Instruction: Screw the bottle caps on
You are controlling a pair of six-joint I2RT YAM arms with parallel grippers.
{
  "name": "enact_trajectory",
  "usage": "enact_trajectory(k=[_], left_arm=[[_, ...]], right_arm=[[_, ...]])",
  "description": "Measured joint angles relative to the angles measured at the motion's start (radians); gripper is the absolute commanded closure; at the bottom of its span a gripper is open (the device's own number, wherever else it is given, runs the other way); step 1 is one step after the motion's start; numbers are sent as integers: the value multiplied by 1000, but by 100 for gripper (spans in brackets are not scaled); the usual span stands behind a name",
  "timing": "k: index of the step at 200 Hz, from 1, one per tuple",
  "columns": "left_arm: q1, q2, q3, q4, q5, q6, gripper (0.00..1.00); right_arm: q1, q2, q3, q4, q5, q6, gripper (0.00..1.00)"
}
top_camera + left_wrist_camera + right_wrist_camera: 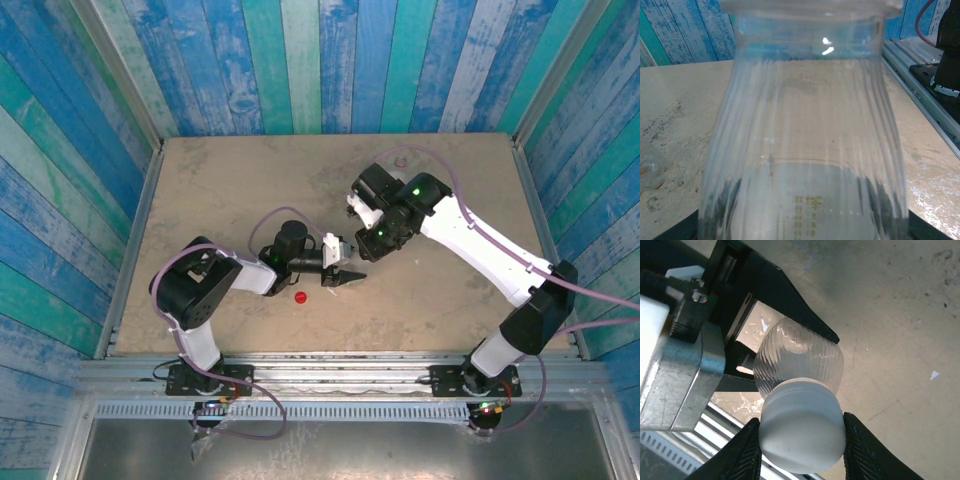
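the left gripper [354,276] is clenched on the body of a clear ribbed plastic bottle [799,360], its black fingers [790,300] lying along the bottle's sides. in my judgement this braces the bottle so it cannot spin while the cap is turned. the right gripper [802,442] is clamped on a round white plastic screw cap [802,432], one textured pad pressing each side. the cap sits over the bottle's neck, so threading looks under way, though whether it is seated fully i cannot tell. in the left wrist view the bottle [800,130] rises straight away from the camera, its neck at the top, so its mouth is presented to the other arm. the left arm is folded low, its forearm stretched to the right toward the middle of the table [230,180]. the right arm reaches diagonally in from its base at the near right, its wrist bent back to meet the left gripper there. a small round red plastic cap [301,296] lies loose on the table just beside the left forearm, not yet fitted to any bottle.
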Motion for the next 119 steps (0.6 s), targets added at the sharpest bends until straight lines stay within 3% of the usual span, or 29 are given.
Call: enact_trajectory(k=[26, 40, 72, 119], left_arm=[[0, 0, 3, -8, -4, -3, 47], [0, 1, 18, -33, 13, -4, 48], [7, 16, 47, -82, 133, -53, 52], [7, 22, 83, -180, 239, -69, 49]], right_arm=[[-6, 13, 28, -17, 2, -18, 35], [-16, 13, 58, -18, -3, -98, 28], [-38, -5, 93, -10, -23, -362, 27], [-63, -60, 77, -30, -119, -701, 27]])
